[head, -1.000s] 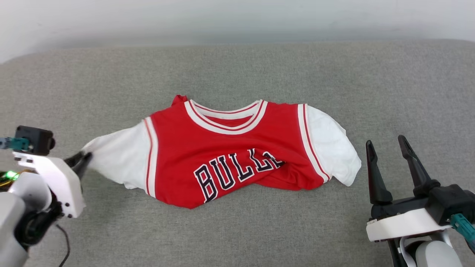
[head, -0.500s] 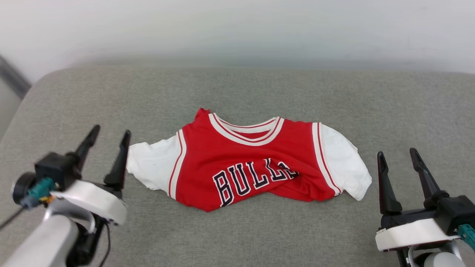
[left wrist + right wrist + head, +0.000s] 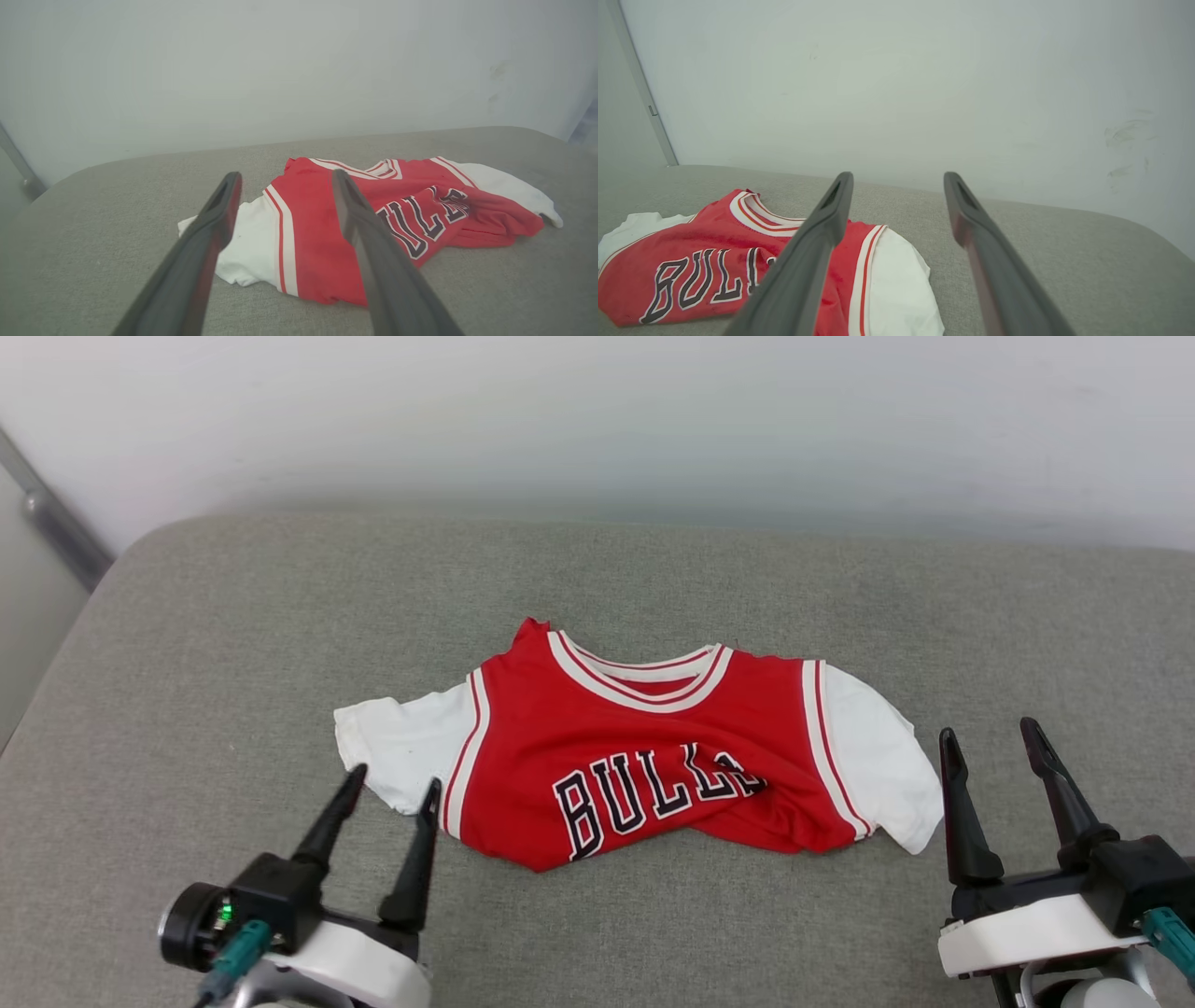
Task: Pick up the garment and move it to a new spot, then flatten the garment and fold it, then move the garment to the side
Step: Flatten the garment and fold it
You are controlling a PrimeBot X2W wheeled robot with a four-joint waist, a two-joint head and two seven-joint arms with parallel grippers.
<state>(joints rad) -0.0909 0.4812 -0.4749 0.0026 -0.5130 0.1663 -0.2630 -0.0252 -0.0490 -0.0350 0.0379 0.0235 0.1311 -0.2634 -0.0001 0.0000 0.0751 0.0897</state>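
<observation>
Wall: pale and plain, standing behind everything.
Grey pad: a big soft grey top with round corners, running up to the wall.
Garment: a red shirt lying front up near the middle of the grey pad, its neck toward the wall. It isn't flat. The bottom part is bunched up, and there is a fold on the robot's right side.
Right gripper: low at the right, with its two dark fingers spread apart and nothing between them. It is just beside the shirt's right sleeve and does not touch it.
Left gripper: low at the left, fingers spread wide and holding nothing. The tips point at the left sleeve and are very close to its near edge.
White sleeves: one sticks out on each side of the red part.
Letters: black with white edges, starting "BULL". The end is lost in the fold.
Neck trim: white and red stripes.
</observation>
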